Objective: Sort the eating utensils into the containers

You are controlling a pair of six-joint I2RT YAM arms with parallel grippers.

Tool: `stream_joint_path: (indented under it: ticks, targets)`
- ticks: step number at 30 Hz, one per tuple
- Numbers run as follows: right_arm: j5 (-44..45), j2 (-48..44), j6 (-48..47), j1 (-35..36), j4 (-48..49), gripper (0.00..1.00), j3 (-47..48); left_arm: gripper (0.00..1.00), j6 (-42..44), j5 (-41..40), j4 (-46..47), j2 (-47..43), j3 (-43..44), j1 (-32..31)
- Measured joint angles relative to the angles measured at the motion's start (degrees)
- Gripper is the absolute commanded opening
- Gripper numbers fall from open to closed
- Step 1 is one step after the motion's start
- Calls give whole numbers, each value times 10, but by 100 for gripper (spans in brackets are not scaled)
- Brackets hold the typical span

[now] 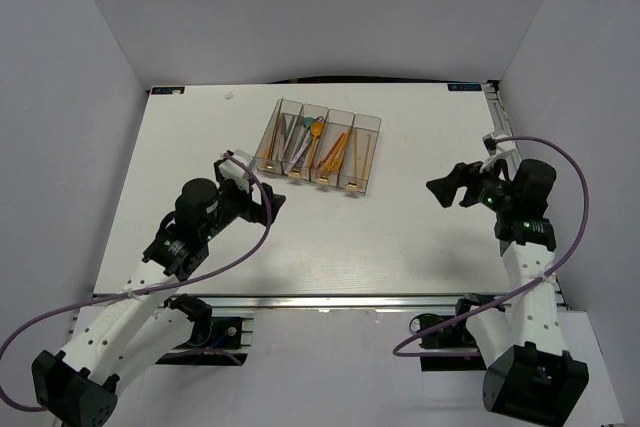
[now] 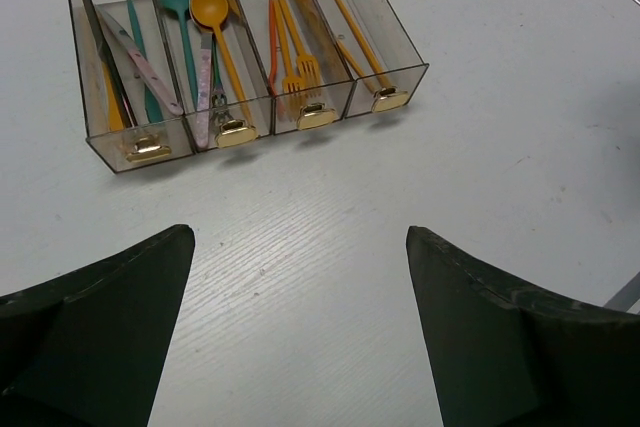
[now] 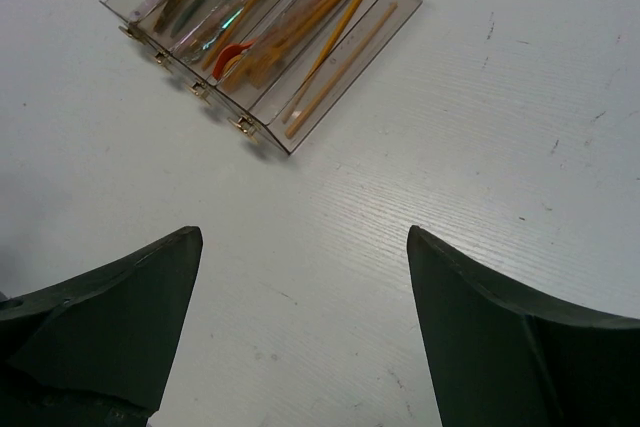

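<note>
Two black end effectors hover nearest, jaws spread wide and empty: left end effector (image 2: 298, 239), right end effector (image 3: 300, 237). Beyond them on the white surface (image 1: 400, 237), four joined clear plastic containers (image 2: 105, 152) hold slender orange, teal, red and grey eating utensils (image 2: 208, 5). None lies loose, so sorting looks finished.

Containers (image 2: 405, 52) clear glossy plastic; table (image 2: 500, 147) matt wood-grain.

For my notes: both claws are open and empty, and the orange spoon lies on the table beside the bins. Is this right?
No. The orange spoon lies inside the bins, second from the left in the left wrist view. The left claw and right claw are open and empty.
</note>
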Motion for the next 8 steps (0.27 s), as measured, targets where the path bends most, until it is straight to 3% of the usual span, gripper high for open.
stream_joint_path:
  ticks: [8]
  targets:
    - [12, -2, 14, 2, 0, 90, -1, 98, 6, -15, 0, -2, -8, 0]
